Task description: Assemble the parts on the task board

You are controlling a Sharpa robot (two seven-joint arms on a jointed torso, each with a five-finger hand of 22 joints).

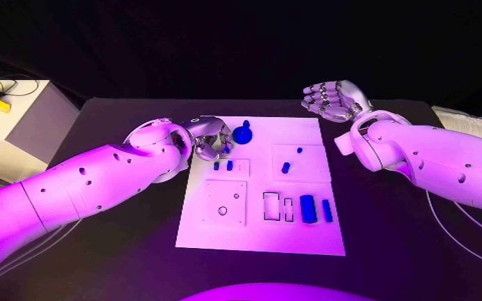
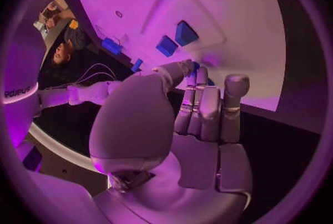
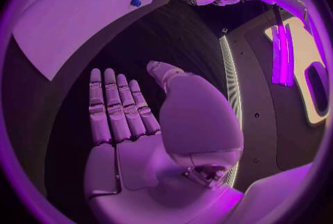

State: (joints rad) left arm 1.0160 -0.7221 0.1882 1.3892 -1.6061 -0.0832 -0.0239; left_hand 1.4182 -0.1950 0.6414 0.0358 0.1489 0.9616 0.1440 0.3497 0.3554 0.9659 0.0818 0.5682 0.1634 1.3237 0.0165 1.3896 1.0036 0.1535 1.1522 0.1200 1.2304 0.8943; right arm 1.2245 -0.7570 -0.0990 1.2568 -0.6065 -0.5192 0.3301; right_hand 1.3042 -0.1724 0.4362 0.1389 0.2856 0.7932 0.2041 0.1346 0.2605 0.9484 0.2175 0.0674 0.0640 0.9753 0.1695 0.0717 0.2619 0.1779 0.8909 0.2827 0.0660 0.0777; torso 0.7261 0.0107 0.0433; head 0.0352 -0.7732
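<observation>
My white task board (image 1: pixel 263 235) lies flat mid-table, a round blue part (image 1: pixel 242 134) near its far left corner, two blue bars (image 1: pixel 315 208) lying at its near right.

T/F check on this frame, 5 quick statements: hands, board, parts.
1. The right hand hovers off the task board over the black table, holding nothing. True.
2. The left hand is at the board's left edge, near a round blue part. True.
3. The right hand grips the round blue part. False: its fingers are extended and bare in the right wrist view.
4. Two long blue parts lie on the board's near right area. True.
5. The task board lies on a white table. False: the table is black.
</observation>
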